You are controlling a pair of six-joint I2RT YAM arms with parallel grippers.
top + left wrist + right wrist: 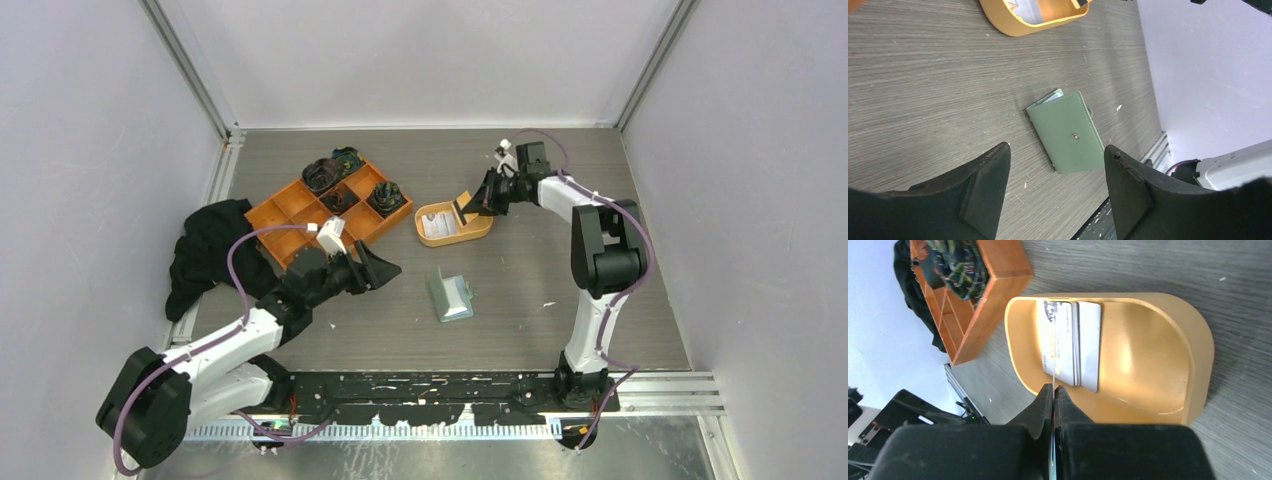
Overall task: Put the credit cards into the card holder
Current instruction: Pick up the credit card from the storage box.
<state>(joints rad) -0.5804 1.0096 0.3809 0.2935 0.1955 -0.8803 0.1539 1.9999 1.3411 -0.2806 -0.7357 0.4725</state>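
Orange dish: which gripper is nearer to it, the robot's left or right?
Right. The right gripper is at the orange dish, shut on a credit card; the left gripper hangs open farther off, near the card holder.

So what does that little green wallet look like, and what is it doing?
The card holder is a small sage-green wallet that looks like soft leather with stitched edges. A little metal snap sits in the middle of its face and a small tab sticks out on one side. It sits partly open on the grey wood-grain table. Something pale peeks out at one end. Nothing touches it; the open left claw hangs above it.
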